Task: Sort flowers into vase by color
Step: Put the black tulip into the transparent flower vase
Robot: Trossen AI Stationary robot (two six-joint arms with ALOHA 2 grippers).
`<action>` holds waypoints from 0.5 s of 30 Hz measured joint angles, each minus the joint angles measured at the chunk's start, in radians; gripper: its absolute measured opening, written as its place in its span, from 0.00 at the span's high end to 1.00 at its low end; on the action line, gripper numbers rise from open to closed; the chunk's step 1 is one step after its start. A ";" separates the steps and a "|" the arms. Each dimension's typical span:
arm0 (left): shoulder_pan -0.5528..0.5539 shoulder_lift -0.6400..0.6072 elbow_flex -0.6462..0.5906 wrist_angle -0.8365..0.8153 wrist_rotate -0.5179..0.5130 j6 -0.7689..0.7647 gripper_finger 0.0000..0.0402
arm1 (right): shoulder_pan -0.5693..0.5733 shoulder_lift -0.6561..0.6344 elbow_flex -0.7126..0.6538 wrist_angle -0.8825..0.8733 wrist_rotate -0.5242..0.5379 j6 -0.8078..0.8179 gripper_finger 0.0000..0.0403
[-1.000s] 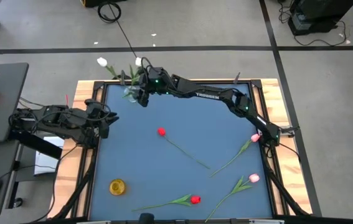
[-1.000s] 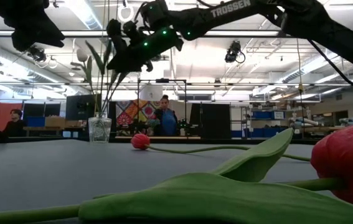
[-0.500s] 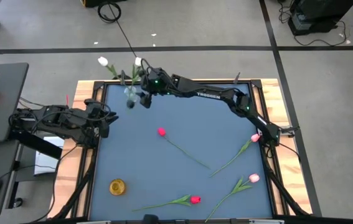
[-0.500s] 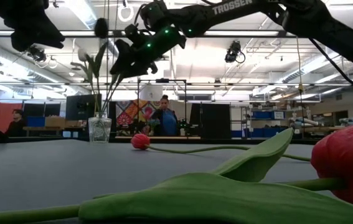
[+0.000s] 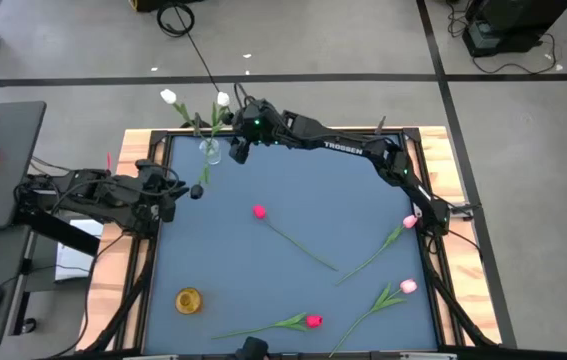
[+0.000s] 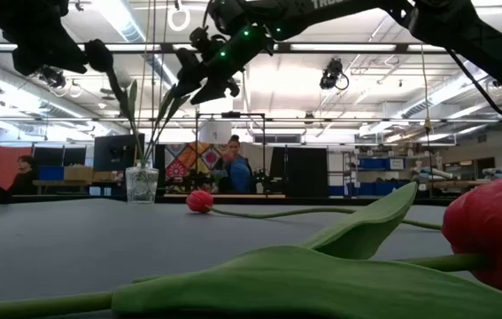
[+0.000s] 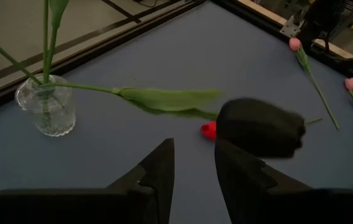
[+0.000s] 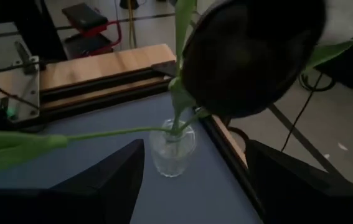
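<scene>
The right gripper [image 5: 235, 150] is hanging at the tabletop's far-left corner, just beside the clear vase [image 5: 210, 150], its fingers spread wide and holding nothing. The vase is carrying two white tulips [image 5: 168, 97] leaning out past the far edge, and two black tulips, one with its head right beside the right gripper and one whose stem is tilting out toward the left edge, its dark head hanging just in front of the left gripper [image 7: 192, 165]. That gripper is waiting at the left edge, fingers partly parted and empty.

The remaining flowers are all lying flat: a red tulip [image 5: 259, 211] near the middle, stem running toward the near-right corner; a second red tulip [image 5: 314, 321] along the near edge; two pink tulips [image 5: 409, 221] by the right edge. The yellow vase [image 5: 188, 299] is sitting empty near the near-left corner. The middle red tulip is probably the closest next pick for either arm, with nothing standing in the way
</scene>
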 joint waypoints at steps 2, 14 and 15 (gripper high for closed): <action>0.000 0.000 0.000 -0.001 0.000 -0.004 0.70 | -0.004 -0.001 0.000 -0.017 -0.010 0.034 0.29; 0.000 0.004 -0.046 -0.079 -0.008 0.096 0.70 | -0.014 0.025 -0.066 -0.037 -0.276 0.236 0.34; 0.000 0.003 -0.046 -0.067 -0.008 0.096 0.70 | -0.010 0.025 -0.098 0.014 -0.298 0.264 0.36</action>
